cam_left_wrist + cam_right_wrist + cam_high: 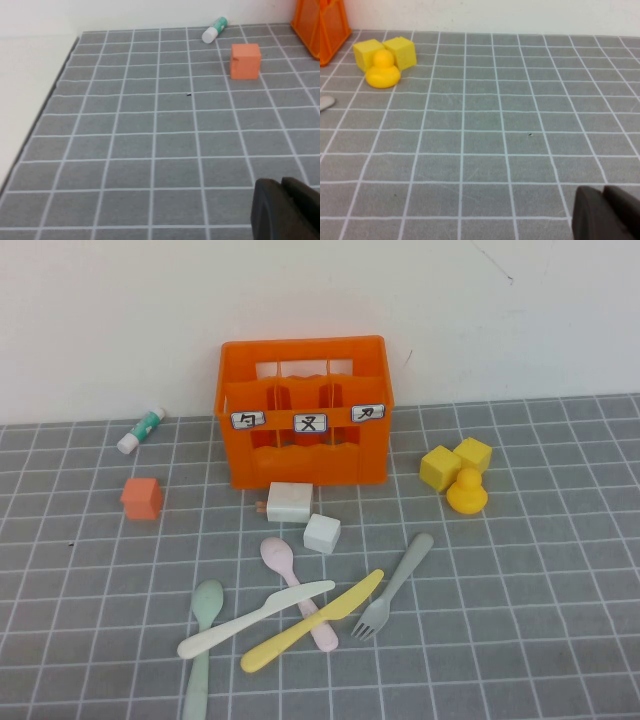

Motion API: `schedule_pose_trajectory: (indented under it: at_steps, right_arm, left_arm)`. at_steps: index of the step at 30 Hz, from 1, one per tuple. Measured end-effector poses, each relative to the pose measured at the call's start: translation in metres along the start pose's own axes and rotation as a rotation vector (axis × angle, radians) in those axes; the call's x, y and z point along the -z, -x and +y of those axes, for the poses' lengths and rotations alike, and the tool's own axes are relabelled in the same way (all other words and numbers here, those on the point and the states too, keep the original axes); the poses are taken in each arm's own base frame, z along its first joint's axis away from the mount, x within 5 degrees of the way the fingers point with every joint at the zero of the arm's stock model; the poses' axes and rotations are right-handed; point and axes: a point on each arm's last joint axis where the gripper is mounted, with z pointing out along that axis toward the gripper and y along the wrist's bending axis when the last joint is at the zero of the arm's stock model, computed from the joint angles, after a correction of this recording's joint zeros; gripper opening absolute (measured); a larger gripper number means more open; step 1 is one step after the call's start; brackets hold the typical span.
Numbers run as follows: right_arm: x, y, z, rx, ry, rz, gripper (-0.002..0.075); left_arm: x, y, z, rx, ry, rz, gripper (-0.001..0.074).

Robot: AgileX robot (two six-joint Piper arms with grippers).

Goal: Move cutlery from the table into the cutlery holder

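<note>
The orange cutlery holder (303, 410) stands at the back middle of the grey tiled table (540, 570). In front of it the cutlery lies in a loose pile: a mint-green spoon (204, 615), a pink spoon (280, 558), a white knife (250, 621) and a yellow knife (310, 622) crossing over it, and a grey fork (395, 585). Neither arm shows in the high view. My left gripper (281, 184) is shut and empty over bare tiles on the left side. On the right side my right gripper (602, 191) is also shut and empty.
Two white blocks (290, 502) lie between holder and cutlery. An orange cube (142, 497) and a white-and-green tube (140, 429) sit at the left. Two yellow blocks (455, 460) and a yellow duck (466, 490) sit at the right. A white wall runs behind.
</note>
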Motion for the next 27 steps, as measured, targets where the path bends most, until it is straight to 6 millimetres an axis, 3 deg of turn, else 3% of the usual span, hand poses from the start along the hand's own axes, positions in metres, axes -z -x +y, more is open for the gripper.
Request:
schedule_pose_trajectory:
  at_steps: [24,27]
  right_arm:
    - [0.0000,0.0000,0.0000,0.000,0.000,0.000,0.0030]
    - [0.0000,0.0000,0.0000,0.000,0.000,0.000,0.0029]
  left_arm:
    - [0.0001,0.0001,0.0032,-0.090,0.035,0.000,-0.0001]
    - [0.0000,0.0012,0.0008,0.011,0.008,-0.013,-0.0001]
